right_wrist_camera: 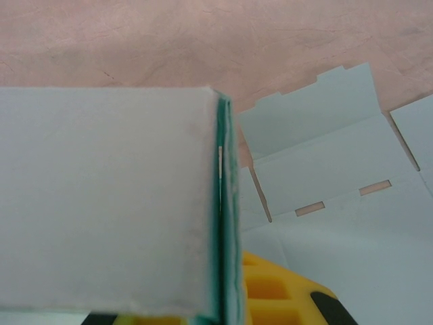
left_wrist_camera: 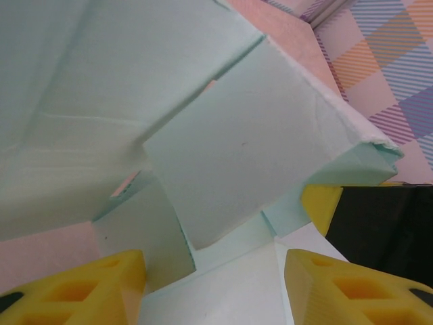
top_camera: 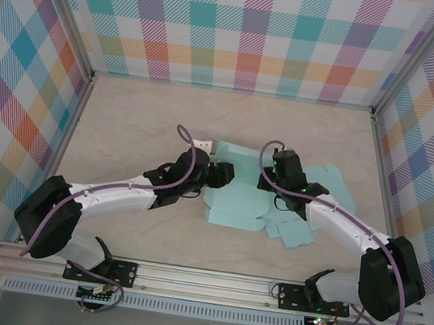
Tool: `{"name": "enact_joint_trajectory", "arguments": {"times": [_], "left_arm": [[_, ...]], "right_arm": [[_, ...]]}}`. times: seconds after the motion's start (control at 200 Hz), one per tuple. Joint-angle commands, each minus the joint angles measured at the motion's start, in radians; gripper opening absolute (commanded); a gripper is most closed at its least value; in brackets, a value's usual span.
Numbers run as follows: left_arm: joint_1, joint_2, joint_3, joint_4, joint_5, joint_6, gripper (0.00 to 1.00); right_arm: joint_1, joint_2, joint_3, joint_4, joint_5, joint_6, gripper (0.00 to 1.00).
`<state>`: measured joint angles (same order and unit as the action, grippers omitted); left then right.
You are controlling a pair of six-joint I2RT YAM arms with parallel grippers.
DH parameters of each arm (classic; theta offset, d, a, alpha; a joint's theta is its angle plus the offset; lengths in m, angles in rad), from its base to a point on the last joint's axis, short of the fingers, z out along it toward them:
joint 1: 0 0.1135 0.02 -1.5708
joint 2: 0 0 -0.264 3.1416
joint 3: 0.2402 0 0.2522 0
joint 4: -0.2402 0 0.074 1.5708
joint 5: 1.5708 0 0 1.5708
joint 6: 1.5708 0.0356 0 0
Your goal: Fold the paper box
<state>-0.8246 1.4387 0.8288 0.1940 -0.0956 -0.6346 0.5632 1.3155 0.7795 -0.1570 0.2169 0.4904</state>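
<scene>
The paper box [top_camera: 235, 206] is a pale teal cut-out, partly folded, lying mid-table between the two arms. My left gripper [top_camera: 217, 171] is at its left back corner. In the left wrist view its yellow fingers [left_wrist_camera: 74, 291] stand apart, straddling a pale panel [left_wrist_camera: 216, 284], with raised flaps [left_wrist_camera: 250, 149] just ahead; this gripper [left_wrist_camera: 213, 294] is open. My right gripper [top_camera: 275, 175] is at the right side of the box's tray part. In the right wrist view it [right_wrist_camera: 230, 305] is shut on a doubled upright wall [right_wrist_camera: 101, 196] seen edge-on, beside its yellow finger [right_wrist_camera: 284, 291].
Flat slotted flaps [right_wrist_camera: 325, 169] spread to the right over the beige table [top_camera: 126, 116]. Checkered walls [top_camera: 253, 29] with metal posts [top_camera: 387, 114] close in three sides. The mounting rail [top_camera: 208, 280] runs along the near edge.
</scene>
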Motion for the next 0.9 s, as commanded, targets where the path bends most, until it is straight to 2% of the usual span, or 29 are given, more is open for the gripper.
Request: {"name": "enact_joint_trajectory", "arguments": {"times": [0.0,0.12,0.26,0.535,0.605,0.695,0.805,0.895], "left_arm": [[-0.011,0.034,0.037,0.053,0.032,0.018,0.54],[-0.01,0.025,0.033,0.053,0.027,0.028,0.5],[-0.011,-0.045,0.009,0.014,0.026,0.053,0.5],[-0.011,-0.309,-0.015,-0.133,0.153,0.192,0.51],[-0.012,-0.383,-0.001,-0.176,0.151,0.234,0.53],[-0.01,-0.459,0.028,-0.277,0.032,0.305,0.54],[-0.003,-0.497,0.056,-0.411,-0.234,0.358,0.52],[0.029,-0.5,0.051,-0.453,-0.332,0.375,0.51]], "right_arm": [[0.012,-0.012,-0.005,0.032,-0.016,0.014,0.0],[0.013,-0.018,-0.009,0.025,-0.002,0.017,0.0],[0.013,-0.025,-0.013,0.02,0.015,0.013,0.0],[0.013,-0.042,-0.013,0.001,0.033,-0.003,0.0],[0.012,-0.051,-0.012,-0.007,0.041,-0.007,0.0],[0.013,-0.066,-0.018,-0.008,0.05,-0.006,0.0],[0.013,-0.076,-0.023,0.0,0.044,-0.006,0.0],[0.012,-0.081,-0.025,0.007,0.031,-0.007,0.0]]}}
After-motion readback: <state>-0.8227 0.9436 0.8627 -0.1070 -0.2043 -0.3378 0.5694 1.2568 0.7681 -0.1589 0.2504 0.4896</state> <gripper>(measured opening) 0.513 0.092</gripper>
